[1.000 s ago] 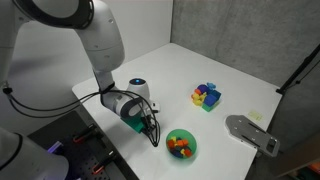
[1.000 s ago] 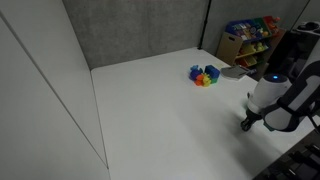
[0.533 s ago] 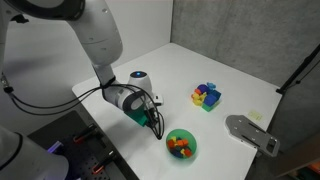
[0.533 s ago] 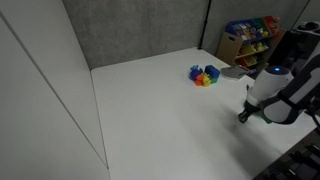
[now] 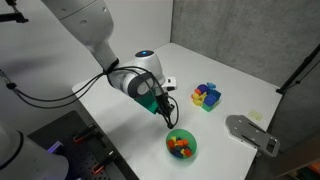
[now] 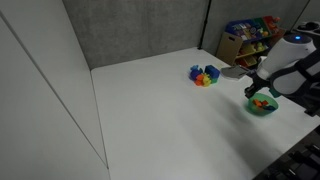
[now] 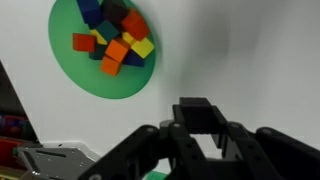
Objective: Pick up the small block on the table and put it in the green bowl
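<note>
Gripper [image 5: 166,116]: clamped on a dark cube I take for the small block [image 7: 203,113], held clear of the table [image 5: 200,70] so it can pass over the rim. Green bowl [image 5: 192,150]: just beside, not yet beneath; I judge a short sideways shift remains.

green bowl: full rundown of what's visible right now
The green bowl is round, shallow and bright green, smooth and plastic-looking, with a plain rim. It sits upright on the white table, close to the table's edge. Inside lies a loose pile of small blocks in orange, yellow, red, blue and a darker shade, leaving part of the floor bare. The gripper hangs beside the bowl and does not touch it.
</note>
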Controlling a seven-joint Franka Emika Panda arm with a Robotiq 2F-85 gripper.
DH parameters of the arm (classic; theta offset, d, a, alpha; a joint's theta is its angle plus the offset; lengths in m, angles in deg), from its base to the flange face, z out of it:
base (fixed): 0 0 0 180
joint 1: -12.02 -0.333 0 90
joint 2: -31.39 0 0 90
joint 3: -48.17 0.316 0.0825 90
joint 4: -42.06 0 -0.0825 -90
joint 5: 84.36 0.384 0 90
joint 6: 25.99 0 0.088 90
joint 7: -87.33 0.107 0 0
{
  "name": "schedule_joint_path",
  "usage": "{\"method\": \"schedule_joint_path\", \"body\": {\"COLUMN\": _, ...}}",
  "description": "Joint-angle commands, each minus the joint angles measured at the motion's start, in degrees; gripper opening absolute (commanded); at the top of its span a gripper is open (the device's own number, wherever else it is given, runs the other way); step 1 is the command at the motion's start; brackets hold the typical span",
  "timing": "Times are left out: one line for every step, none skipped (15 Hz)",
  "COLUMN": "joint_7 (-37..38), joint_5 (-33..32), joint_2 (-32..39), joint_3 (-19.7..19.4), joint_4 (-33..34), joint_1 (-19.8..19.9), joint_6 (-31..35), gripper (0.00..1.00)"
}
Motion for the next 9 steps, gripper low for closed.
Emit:
{"method": "schedule_joint_path", "body": {"joint_7": 2.65, "joint_5": -3.15, "joint_2": -3.42, "joint_3": -3.81, "joint_4": -0.34, "joint_1": 1.14, "joint_6": -2.61, "gripper": 0.1}}
{"method": "schedule_joint_path", "body": {"joint_7": 3.07, "joint_5": -3.68, "joint_2": -3.71, "joint_3": -4.76, "joint_4": -0.39, "joint_1": 1.73, "joint_6": -2.78, "gripper": 0.1}}
{"method": "schedule_joint_path", "body": {"joint_7": 2.99, "joint_5": -3.52, "joint_2": -4.38, "joint_3": -5.21, "joint_4": -0.62, "joint_1": 3.12, "joint_6": -3.01, "gripper": 0.1}}
{"method": "schedule_joint_path", "body": {"joint_7": 3.25, "joint_5": -3.5, "joint_2": -4.51, "joint_3": -5.71, "joint_4": -0.57, "joint_1": 3.99, "joint_6": -3.01, "gripper": 0.1}}
{"method": "schedule_joint_path", "body": {"joint_7": 2.69, "joint_5": -3.01, "joint_2": -5.2, "joint_3": -5.57, "joint_4": -0.79, "joint_1": 5.67, "joint_6": -3.23, "gripper": 0.1}}
{"method": "schedule_joint_path", "body": {"joint_7": 2.3, "joint_5": -2.53, "joint_2": -6.07, "joint_3": -5.48, "joint_4": -1.03, "joint_1": 7.22, "joint_6": -3.67, "gripper": 0.1}}
{"method": "schedule_joint_path", "body": {"joint_7": 1.84, "joint_5": -2.09, "joint_2": -6.68, "joint_3": -4.97, "joint_4": -1.09, "joint_1": 8.88, "joint_6": -4.26, "gripper": 0.54}}
{"method": "schedule_joint_path", "body": {"joint_7": 1.9, "joint_5": -2.39, "joint_2": -7.31, "joint_3": -5.12, "joint_4": -1.32, "joint_1": 9.87, "joint_6": -4.42, "gripper": 0.55}}
{"method": "schedule_joint_path", "body": {"joint_7": 1.92, "joint_5": -2.62, "joint_2": -8.3, "joint_3": -4.99, "joint_4": -1.66, "joint_1": 10.8, "joint_6": -4.91, "gripper": 0.61}}
